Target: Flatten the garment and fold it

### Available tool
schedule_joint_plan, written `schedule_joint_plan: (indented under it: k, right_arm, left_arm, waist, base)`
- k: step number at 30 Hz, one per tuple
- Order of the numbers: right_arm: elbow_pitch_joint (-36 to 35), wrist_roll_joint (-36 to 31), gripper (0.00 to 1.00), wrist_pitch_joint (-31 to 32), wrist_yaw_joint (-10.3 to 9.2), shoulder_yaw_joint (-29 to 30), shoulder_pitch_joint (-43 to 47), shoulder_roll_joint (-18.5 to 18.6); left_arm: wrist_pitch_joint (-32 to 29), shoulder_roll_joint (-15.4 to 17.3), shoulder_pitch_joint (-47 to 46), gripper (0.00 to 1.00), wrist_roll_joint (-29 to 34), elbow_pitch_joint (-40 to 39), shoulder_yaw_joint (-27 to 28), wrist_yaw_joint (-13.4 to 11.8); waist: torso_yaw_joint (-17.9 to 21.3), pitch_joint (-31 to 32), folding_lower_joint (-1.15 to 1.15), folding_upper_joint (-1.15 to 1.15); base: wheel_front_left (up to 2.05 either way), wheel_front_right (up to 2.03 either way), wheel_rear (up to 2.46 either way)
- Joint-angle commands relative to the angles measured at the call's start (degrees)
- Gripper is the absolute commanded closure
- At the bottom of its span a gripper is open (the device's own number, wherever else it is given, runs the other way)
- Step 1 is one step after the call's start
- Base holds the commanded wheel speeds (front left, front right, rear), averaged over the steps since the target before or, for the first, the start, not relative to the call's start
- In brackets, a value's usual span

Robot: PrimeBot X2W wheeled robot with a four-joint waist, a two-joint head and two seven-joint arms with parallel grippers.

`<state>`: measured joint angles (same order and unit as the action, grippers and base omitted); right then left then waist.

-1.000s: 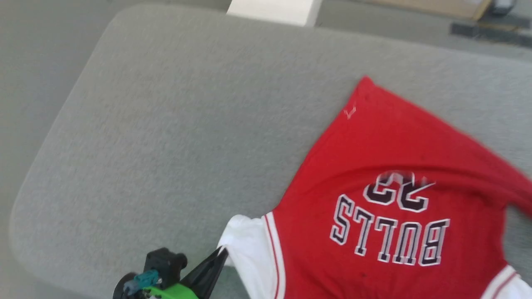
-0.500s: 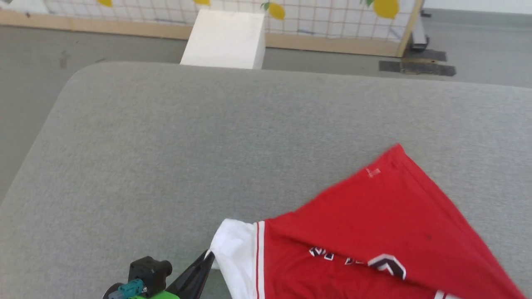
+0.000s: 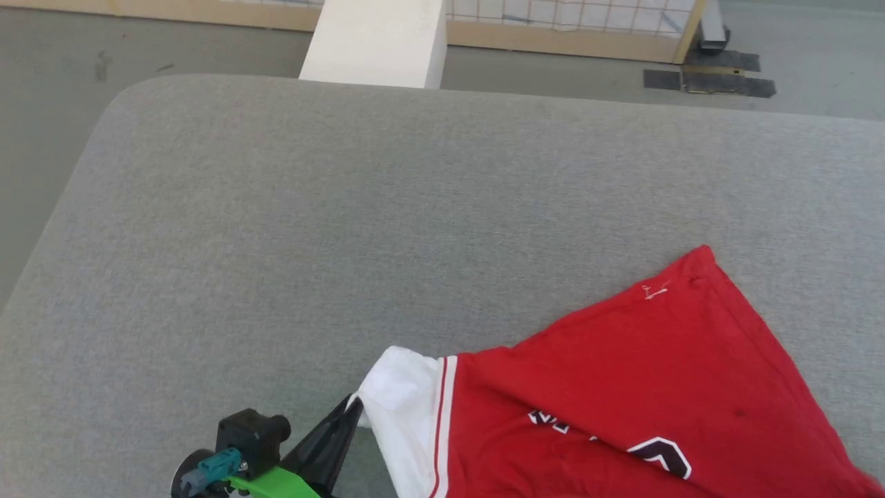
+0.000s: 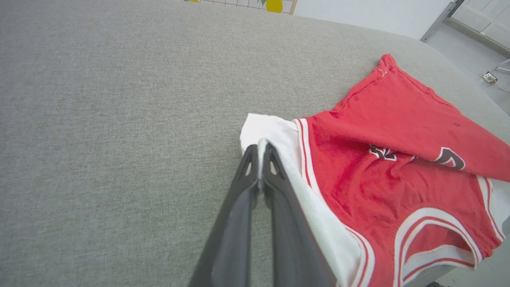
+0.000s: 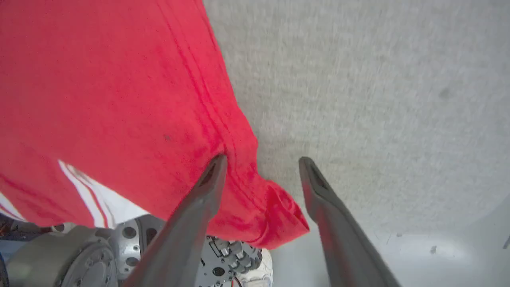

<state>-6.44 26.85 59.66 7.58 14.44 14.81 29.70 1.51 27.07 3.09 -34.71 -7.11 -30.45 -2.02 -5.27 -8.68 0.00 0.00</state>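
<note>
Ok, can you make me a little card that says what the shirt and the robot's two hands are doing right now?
shirt: red garment with a white sleeve, rumpled, one red flap folded over the lettering
lies on: grey padded surface
left gripper: shut, pinching the white sleeve's edge
right gripper: open, a red hem corner between its fingers, not pinched
neatly folded: not yet

Red jersey T-shirt (image 3: 622,387): one
My hands: two, left hand (image 4: 261,146) and right hand (image 5: 263,161)
Grey table (image 3: 346,207): one
White block (image 3: 377,38): one
</note>
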Motion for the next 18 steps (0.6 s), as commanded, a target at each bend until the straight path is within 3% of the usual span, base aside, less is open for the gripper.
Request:
schedule_joint_plan:
  k: [1, 8, 18]
  right_arm:
    - [-1.35, 1.33, 0.0, -0.83, -0.09, -0.28, -3.47, 0.44]
    - [-1.76, 2.05, 0.0, -3.21, -0.09, -7.62, -19.06, 3.63]
    - [13.88, -2.62, 0.0, -3.62, -0.09, -19.29, -36.72, 5.09]
  left_arm:
    - [-0.2, -0.08, -1.01, 1.0, 0.31, -0.47, -0.15, 0.08]
    - [-1.24, -1.13, -3.77, 1.0, 1.8, -3.31, -1.66, 0.0]
    - [-1.45, -3.74, -7.32, 1.0, 3.45, -5.96, -3.98, 0.2]
  waist:
    - [-0.92, -0.62, 0.0, 0.0]
    - [-4.51, -3.83, 0.0, 0.0]
    - [-10.81, -9.36, 0.0, 0.0]
  base:
    - [0.0, 0.0, 0.0]
    - [0.0, 0.0, 0.0]
    - [0.0, 0.0, 0.0]
